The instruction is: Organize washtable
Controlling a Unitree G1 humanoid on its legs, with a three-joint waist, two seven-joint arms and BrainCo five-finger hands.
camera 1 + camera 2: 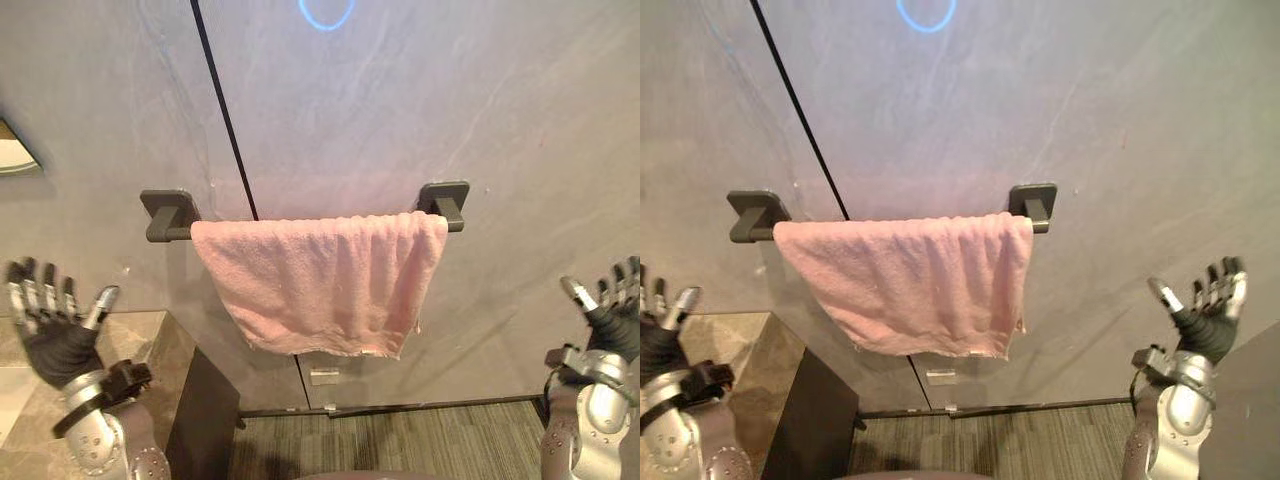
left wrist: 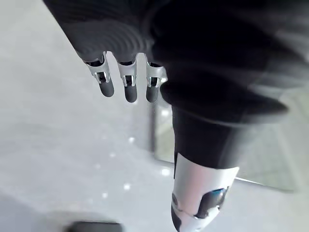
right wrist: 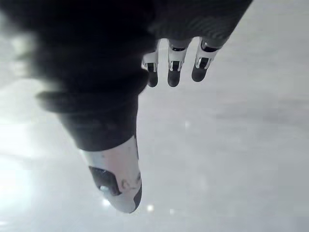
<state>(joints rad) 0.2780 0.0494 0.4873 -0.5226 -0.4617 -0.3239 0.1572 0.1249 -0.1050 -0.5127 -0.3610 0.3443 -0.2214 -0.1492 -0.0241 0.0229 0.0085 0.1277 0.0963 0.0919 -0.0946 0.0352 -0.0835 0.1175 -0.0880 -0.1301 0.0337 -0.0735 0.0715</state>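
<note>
There is one pink towel (image 1: 320, 280). There is one towel bar (image 1: 172, 234), with two dark brackets: left bracket (image 1: 166, 203) and right bracket (image 1: 445, 193). There is one marble table (image 1: 145, 340). Two hands are raised: left hand (image 1: 55, 340) and right hand (image 1: 1205, 312).

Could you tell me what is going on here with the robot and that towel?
Nothing is being handled at this moment. A pink towel hangs draped over a dark bar on the grey wall, with its lower edge uneven. The robot faces it with its left hand and right hand raised on either side, fingers open, both clear of the towel. The left hand is above a stone countertop.
</note>
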